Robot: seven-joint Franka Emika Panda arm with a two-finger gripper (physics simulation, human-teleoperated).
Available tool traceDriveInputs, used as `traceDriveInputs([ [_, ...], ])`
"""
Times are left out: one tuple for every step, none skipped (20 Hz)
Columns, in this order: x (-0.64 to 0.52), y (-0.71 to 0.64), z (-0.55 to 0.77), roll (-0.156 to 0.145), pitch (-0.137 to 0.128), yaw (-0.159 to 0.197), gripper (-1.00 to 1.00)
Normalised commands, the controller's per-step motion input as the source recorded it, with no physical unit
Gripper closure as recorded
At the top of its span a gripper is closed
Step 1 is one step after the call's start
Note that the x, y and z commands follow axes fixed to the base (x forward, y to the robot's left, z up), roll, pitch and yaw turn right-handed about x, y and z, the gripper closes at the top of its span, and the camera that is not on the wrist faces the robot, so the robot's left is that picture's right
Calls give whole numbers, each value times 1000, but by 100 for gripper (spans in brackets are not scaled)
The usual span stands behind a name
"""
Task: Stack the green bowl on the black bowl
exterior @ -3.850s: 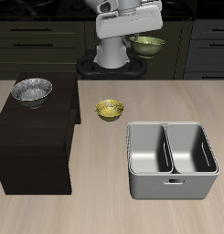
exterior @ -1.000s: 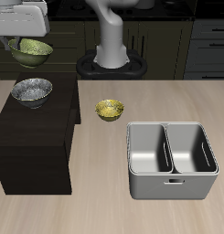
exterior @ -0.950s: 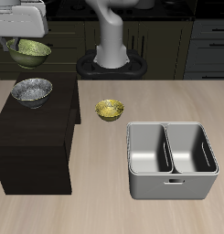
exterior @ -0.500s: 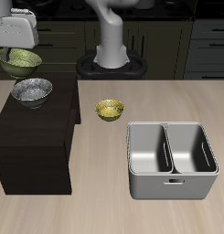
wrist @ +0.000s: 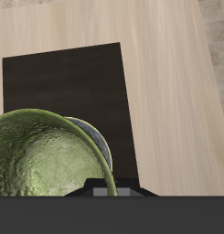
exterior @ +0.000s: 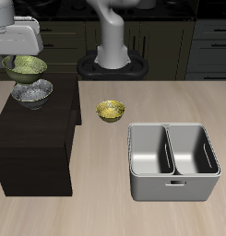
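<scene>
Claw (exterior: 15,57) holds green bowl (exterior: 26,65) above black bowl (exterior: 32,92).

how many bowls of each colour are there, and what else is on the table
Olive-green bowl, held by the gripper: 1
Black-and-silver speckled bowl: 1
Yellow-gold bowl: 1
Dark brown box-shaped stand: 1
Grey two-compartment caddy: 1
Total: 5 things, 3 of them bowls

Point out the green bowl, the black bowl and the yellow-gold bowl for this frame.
green bowl (exterior: 27,65), exterior view, on its glossy inside.
black bowl (exterior: 33,92), exterior view, on its speckled inside, below the green bowl.
yellow-gold bowl (exterior: 110,111), exterior view, on its inside.
</scene>
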Motion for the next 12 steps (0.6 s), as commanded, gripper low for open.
traceDriveInputs([
  [-28, 33, -24, 21, -9, 9, 100],
  [-20, 15, -7, 0, 0, 0, 100],
  [52, -27, -97, -9, 7, -6, 100],
  [-38, -35, -16, -7, 1, -9, 100],
  [-74, -27, -22, -16, -1, 3, 100],
  [-50, -50, -20, 4, -3, -36, 100],
  [-44, -37, -37, -26, -12, 9, 100],
  [17, -47, -60, -16, 8, -10, 100],
  [8, -24, -58, -10, 8, 18, 100],
  [0, -32, -53, 12, -9, 2, 100],
  [100, 55, -136, 16, -8, 20, 100],
  [63, 43, -139, 1, 22, -5, 100],
])
